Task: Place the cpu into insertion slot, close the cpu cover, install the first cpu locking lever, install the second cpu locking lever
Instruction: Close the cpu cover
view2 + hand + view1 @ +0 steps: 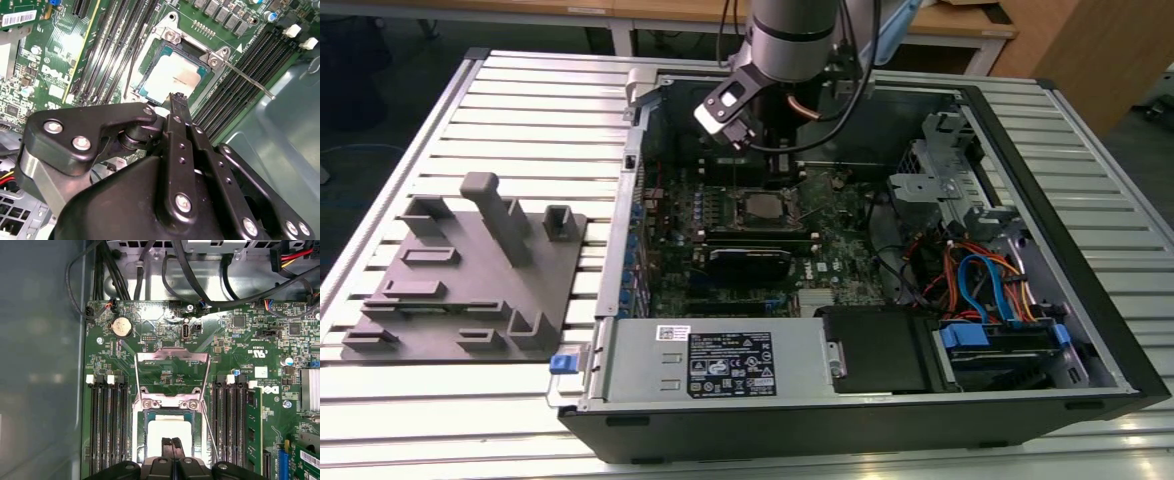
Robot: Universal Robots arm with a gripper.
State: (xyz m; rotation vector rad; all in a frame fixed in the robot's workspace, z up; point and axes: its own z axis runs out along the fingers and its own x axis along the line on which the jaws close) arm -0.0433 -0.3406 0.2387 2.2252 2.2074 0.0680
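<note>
The cpu, a flat square chip with a silvery top, lies in the insertion slot on the green board; it also shows in the second wrist view and in the exterior view. The cpu cover, a thin silver frame, is swung open and lies back from the slot. One thin locking lever sticks out unlatched beside the slot, and another lever stands on its other side. My gripper hangs just above the chip's near edge, fingers pressed together with nothing between them.
Long black memory slots flank the socket on both sides. Black cables run along the case wall past the board. In the exterior view a grey fixture plate lies left of the open case, and drive bays with blue cables sit at the right.
</note>
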